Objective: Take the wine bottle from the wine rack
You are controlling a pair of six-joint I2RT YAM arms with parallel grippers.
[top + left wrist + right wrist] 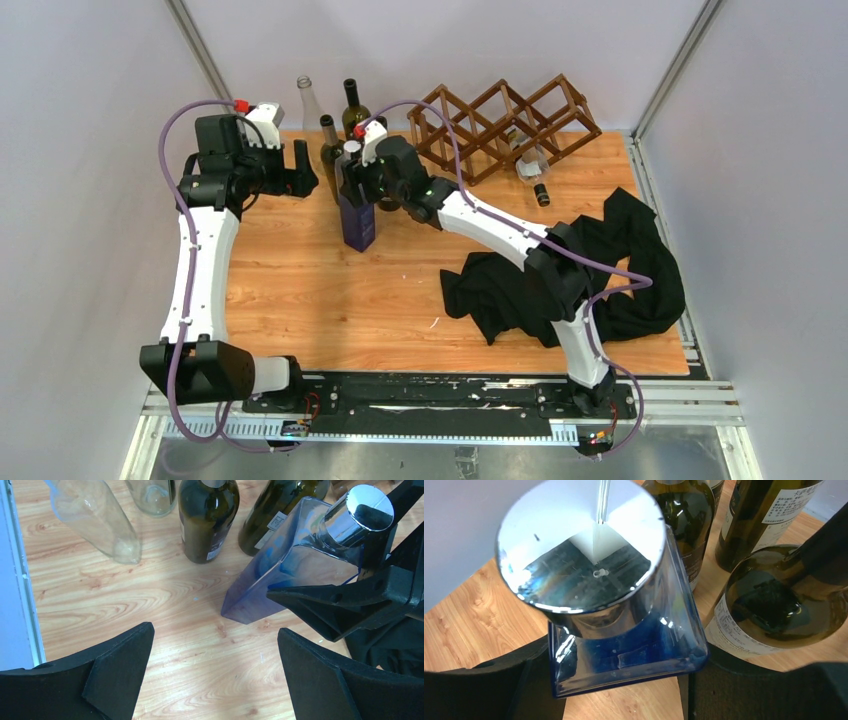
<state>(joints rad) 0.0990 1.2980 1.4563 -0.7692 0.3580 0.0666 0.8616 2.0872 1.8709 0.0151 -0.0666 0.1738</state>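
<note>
The dark brown lattice wine rack (505, 125) stands at the back right of the table. A clear bottle (528, 162) with a dark cap lies in one of its lower cells, neck pointing to the front. My right gripper (352, 172) is just left of the rack. It is shut on the shoulder of a square blue bottle (357, 218) with a chrome cap (579, 545), which stands upright on the table. The fingers (484, 690) sit on either side of it. My left gripper (215, 650) is open and empty over bare wood, left of the blue bottle (290, 565).
Several upright bottles crowd behind the blue one: a clear bottle (307, 100), a dark green one (352, 105) and a smaller dark one (328, 140). A black cloth (600, 270) lies heaped on the right, partly under my right arm. Grey walls close in on both sides.
</note>
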